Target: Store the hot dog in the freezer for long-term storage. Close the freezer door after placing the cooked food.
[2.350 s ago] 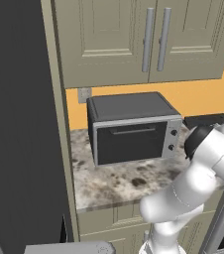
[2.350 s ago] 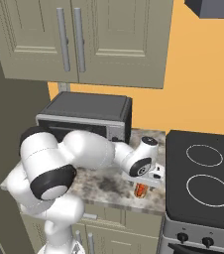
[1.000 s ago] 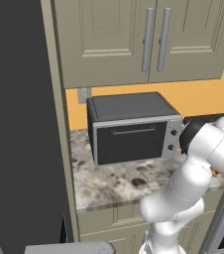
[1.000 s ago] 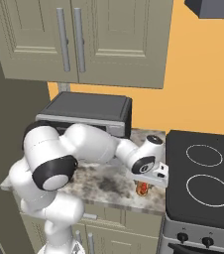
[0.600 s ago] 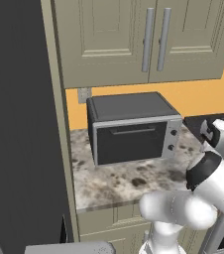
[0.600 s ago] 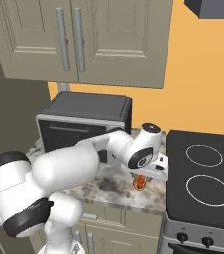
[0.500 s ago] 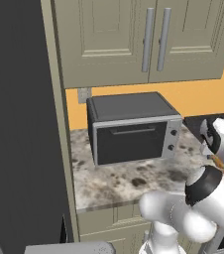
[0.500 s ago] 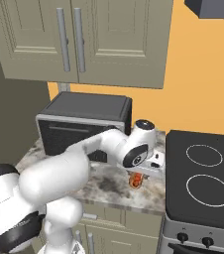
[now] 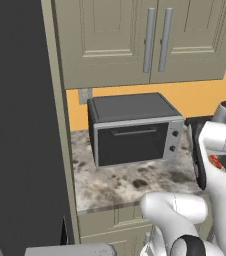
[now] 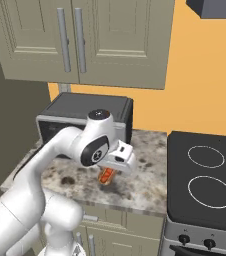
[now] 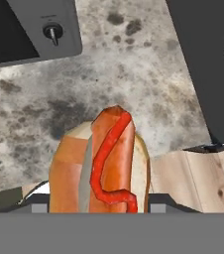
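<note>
The hot dog [image 11: 104, 163], an orange-red sausage in a tan bun, is held well above the speckled counter [image 11: 148, 89]. My gripper [image 11: 99, 204] is shut on the hot dog, one fingertip on each side of the bun. From the right base view, the gripper [image 10: 108, 174] hangs under the white wrist with the hot dog [image 10: 106, 176] below it, in front of the oven. In the left base view a red bit of the hot dog [image 9: 216, 162] peeks out beside the arm. The fridge's dark side [image 9: 15, 125] stands at the left; the freezer and the freezer door are out of view.
A dark countertop oven [image 9: 132, 132] sits at the back of the counter [image 9: 115, 182]. A black stove [image 10: 205, 180] adjoins the counter on the right. Wall cabinets [image 9: 135, 40] hang above. A wooden floor shows past the counter's front edge.
The arm has swung and refolded. The hand, still shut on the hot dog, has moved left and slightly up, away from the stove edge toward the middle of the counter.
</note>
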